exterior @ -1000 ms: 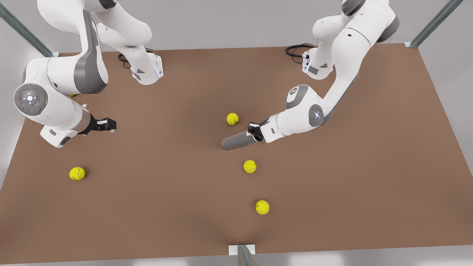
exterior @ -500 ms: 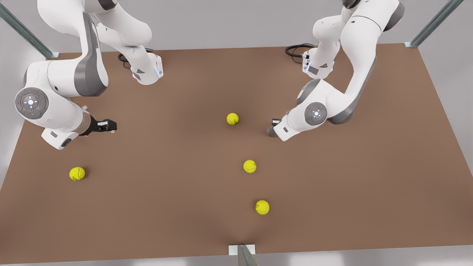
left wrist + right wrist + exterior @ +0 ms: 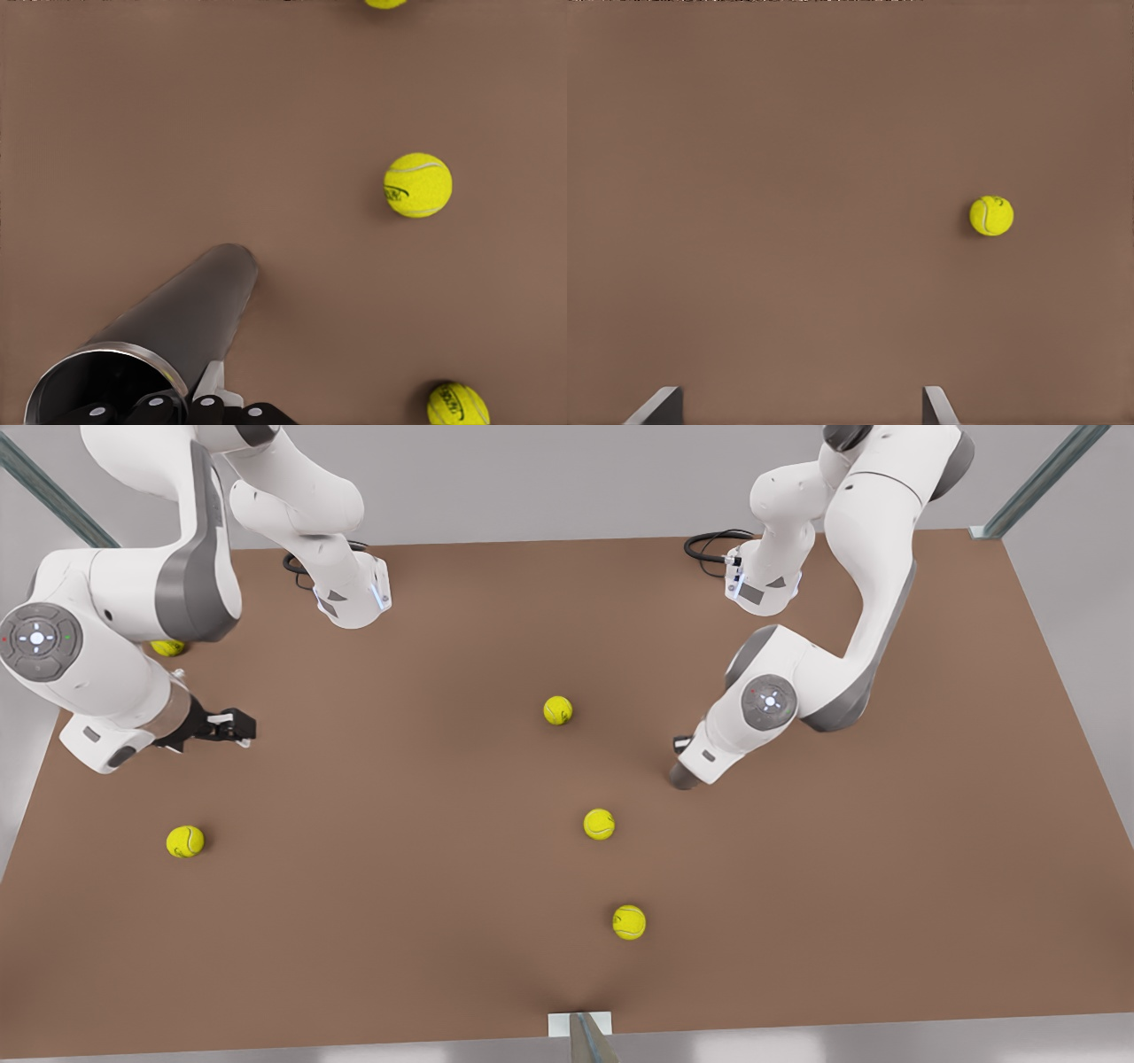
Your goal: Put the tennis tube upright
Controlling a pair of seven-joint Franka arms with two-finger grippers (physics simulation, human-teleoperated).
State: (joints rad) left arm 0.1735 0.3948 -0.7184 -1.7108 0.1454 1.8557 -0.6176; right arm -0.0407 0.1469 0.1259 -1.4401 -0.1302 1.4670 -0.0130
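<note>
Most of the job looks done — left pincer [image 3: 190,405] pinches the tennis tube [image 3: 186,310] rim, tube hanging near-vertical beneath it, set-down and release left — right pincer [image 3: 235,728] waits, spread.

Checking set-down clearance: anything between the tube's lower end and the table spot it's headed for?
Nothing visible. The left claw grips the tennis tube by its rim; bare table surrounds its lower end. The nearest tennis ball sits well apart. The right claw waits open.
</note>
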